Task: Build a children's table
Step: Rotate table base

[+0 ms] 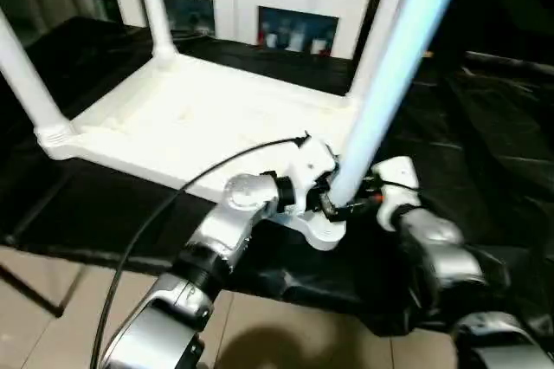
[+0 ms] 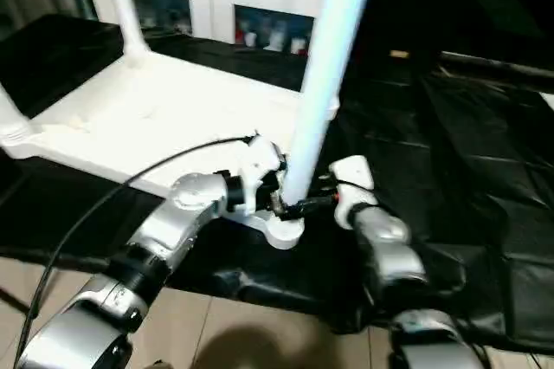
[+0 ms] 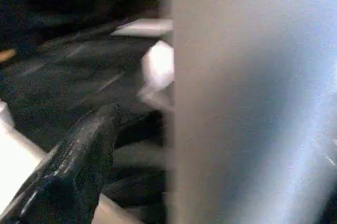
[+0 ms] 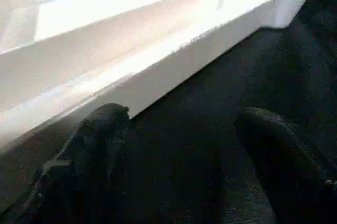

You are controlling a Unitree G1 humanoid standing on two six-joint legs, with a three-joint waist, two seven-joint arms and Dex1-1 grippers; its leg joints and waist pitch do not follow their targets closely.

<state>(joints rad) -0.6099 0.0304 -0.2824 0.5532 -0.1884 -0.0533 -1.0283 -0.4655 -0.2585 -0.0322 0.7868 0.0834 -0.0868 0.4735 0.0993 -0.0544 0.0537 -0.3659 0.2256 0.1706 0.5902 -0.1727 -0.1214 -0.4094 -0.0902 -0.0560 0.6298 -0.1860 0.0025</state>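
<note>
Both forearms reach forward, left end effector (image 1: 327,200) and right end effector (image 4: 179,171) spread beside the table leg (image 1: 381,83).

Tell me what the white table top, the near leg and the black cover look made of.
Table top: seemingly moulded plastic, matte white, ribbed edges. Near leg: likely the same plastic, smooth with a soft sheen. Black cover: thin glossy sheet, creased, probably plastic film.

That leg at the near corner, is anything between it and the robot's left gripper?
No, nothing visible is in the way. The left gripper sits right at the base of the near leg, where it meets the corner socket of the upside-down children's table.
</note>
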